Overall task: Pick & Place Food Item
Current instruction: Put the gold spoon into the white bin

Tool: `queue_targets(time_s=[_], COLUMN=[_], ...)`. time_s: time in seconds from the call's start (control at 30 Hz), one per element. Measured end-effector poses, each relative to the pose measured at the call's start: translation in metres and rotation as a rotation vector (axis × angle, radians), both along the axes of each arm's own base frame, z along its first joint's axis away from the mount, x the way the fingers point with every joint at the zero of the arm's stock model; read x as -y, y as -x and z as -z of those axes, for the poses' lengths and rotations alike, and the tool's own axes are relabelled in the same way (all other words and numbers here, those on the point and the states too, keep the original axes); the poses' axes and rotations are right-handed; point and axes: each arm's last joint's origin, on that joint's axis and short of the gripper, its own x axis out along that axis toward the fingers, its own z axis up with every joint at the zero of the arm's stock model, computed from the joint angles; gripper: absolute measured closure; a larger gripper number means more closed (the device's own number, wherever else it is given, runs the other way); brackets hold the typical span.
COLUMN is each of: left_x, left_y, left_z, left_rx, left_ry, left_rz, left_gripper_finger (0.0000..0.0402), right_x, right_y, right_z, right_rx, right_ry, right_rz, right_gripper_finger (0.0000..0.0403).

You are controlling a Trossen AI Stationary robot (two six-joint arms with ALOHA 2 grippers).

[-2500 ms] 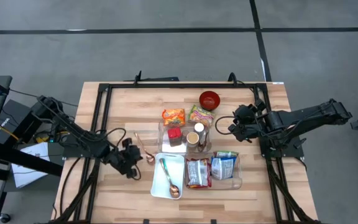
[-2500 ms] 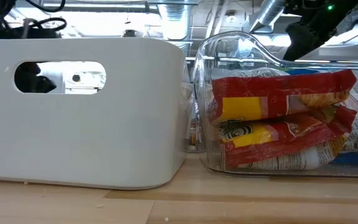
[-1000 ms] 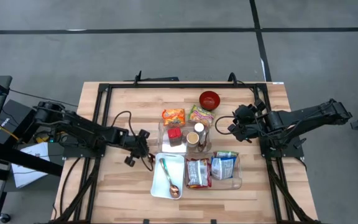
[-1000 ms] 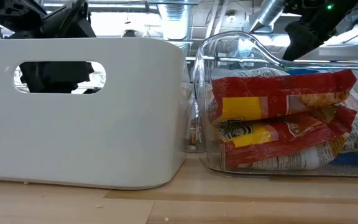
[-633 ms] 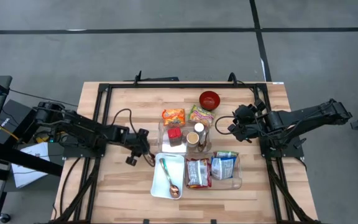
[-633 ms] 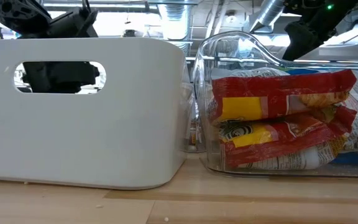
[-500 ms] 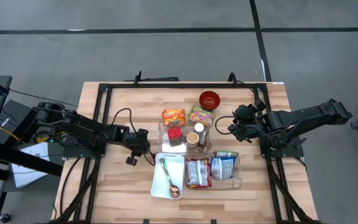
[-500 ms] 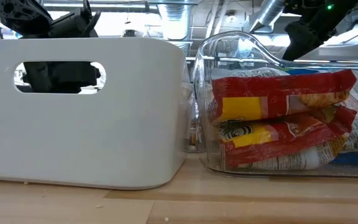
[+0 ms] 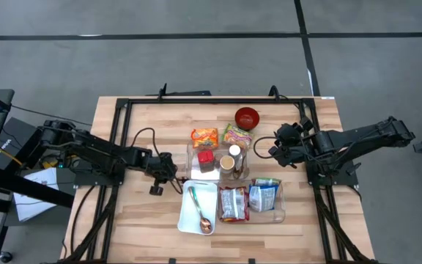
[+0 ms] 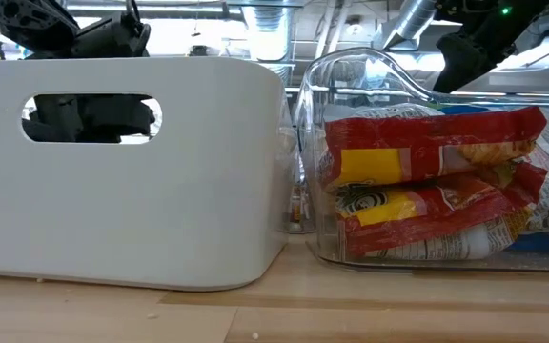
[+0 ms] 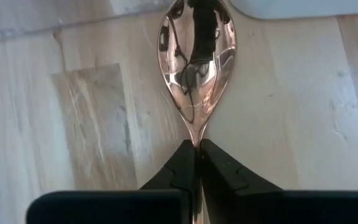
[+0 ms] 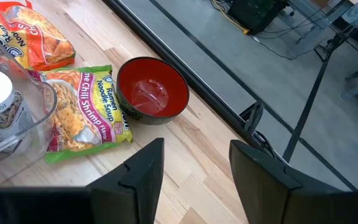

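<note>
A copper spoon (image 11: 196, 68) lies on the wooden table just left of the white tray (image 9: 184, 220), its bowl pointing at the tray's edge (image 11: 291, 6). My left gripper (image 11: 196, 149) is shut on it, and in the high view that gripper (image 9: 167, 174) covers the spoon. My right gripper (image 12: 194, 155) hangs open above the table's right side (image 9: 275, 147), near the red bowl (image 12: 151, 91), touching nothing. Two ramen packs (image 9: 204, 136) (image 9: 237, 136) lie flat on the wood by the bowl (image 9: 247, 116). My left gripper pinches the spoon's thin handle (image 11: 196, 135) right behind the bowl, between its two fingertips. The fingers slant steeply down and lie along the spoon. The spoon's bowl rests hollow side up on the wood. The rest of the handle is hidden under the fingers.
Another spoon (image 9: 200, 213) lies in the white tray. A clear container (image 9: 218, 161) with a red block and jars stands mid-table. A clear bin (image 9: 251, 199) holds snack packs. In the low view the tray (image 10: 122, 162) and bin (image 10: 427, 162) fill the foreground.
My left gripper has stayed by the tray's left side, rolled about its own pointing line, and shut on the spoon's handle. The spoon has shifted. My right arm has kept still.
</note>
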Motion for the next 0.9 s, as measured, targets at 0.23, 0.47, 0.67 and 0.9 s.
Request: queue_targets(time_s=[0.23, 0.47, 0.67, 0.9], left_x=[0.000, -0.003, -0.002, 0.008], left_y=[0.014, 0.029, 0.036, 0.038], left_z=[-0.015, -0.041, -0.059, -0.080], left_rx=[0.010, 0.095, 0.229, 0.438], left_ry=[0.029, -0.006, -0.027, 0.102], left_rz=[0.014, 0.063, 0.182, 0.370], left_gripper_finger=[0.0396, 0.0396, 0.0396, 0.0396], right_x=[0.000, 0.000, 0.000, 0.000], right_y=[0.000, 0.000, 0.000, 0.000], right_z=[0.000, 0.000, 0.000, 0.000], right_rx=[0.000, 0.001, 0.001, 0.000], right_ry=[0.000, 0.000, 0.000, 0.000], right_rz=[0.000, 0.000, 0.000, 0.000], right_gripper_finger=[0.0227, 0.0227, 0.0227, 0.0227])
